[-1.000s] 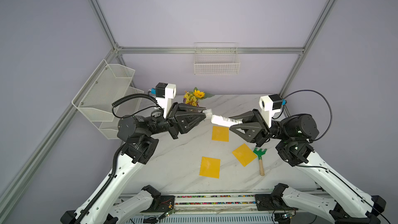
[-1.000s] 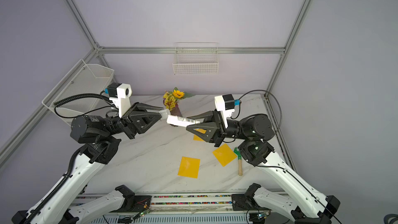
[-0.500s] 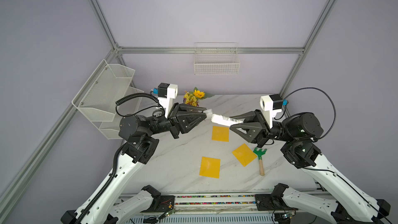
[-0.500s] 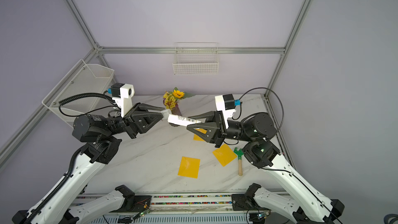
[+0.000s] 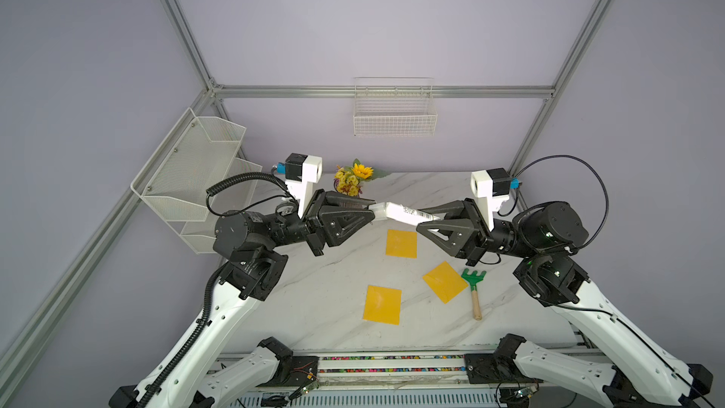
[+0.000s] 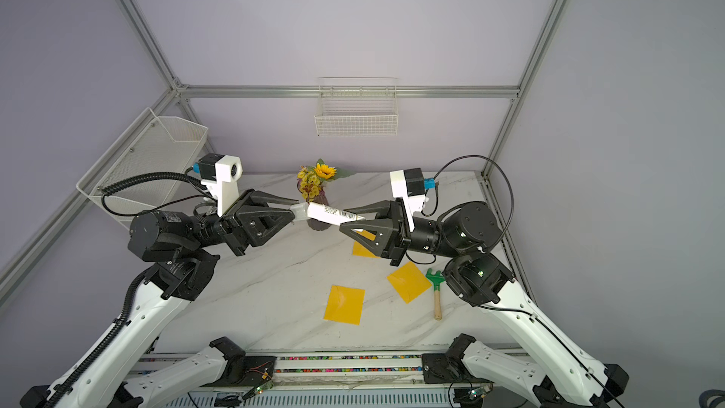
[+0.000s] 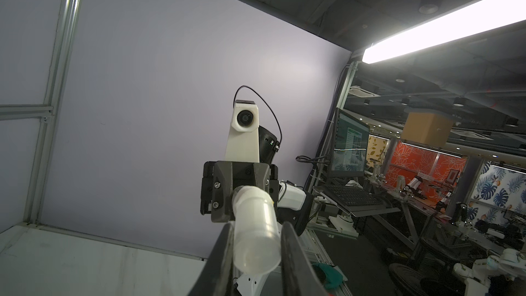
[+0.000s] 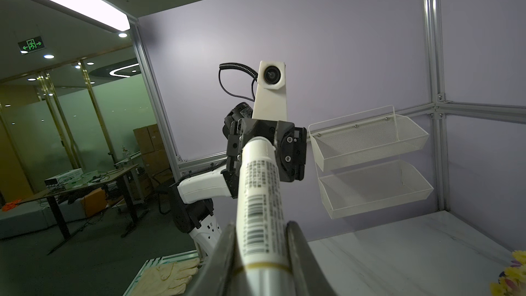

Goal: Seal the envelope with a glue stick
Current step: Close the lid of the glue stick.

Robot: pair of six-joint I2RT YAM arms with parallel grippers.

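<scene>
Centre frame, above the table (image 5: 314, 288): right gripper (image 5: 427, 218) clamps the glue stick (image 5: 402, 213) by its labelled body, left gripper (image 5: 373, 211) pinches its cap (image 5: 381, 209), seemingly seated.

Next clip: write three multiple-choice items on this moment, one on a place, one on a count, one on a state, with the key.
1. The glue stick is:
A. lying on the table
B. out of view
C. in the air between both arms

2. Yellow envelopes on the table:
A. two
B. three
C. four

3. The right gripper is:
A. shut on the glue stick
B. open and empty
C. shut on nothing

Key:
C, because the stick runs from the left gripper to the right gripper, above the table.
B, because three yellow squares lie apart from each other.
A, because in the right wrist view its fingers clamp the labelled body.
</scene>
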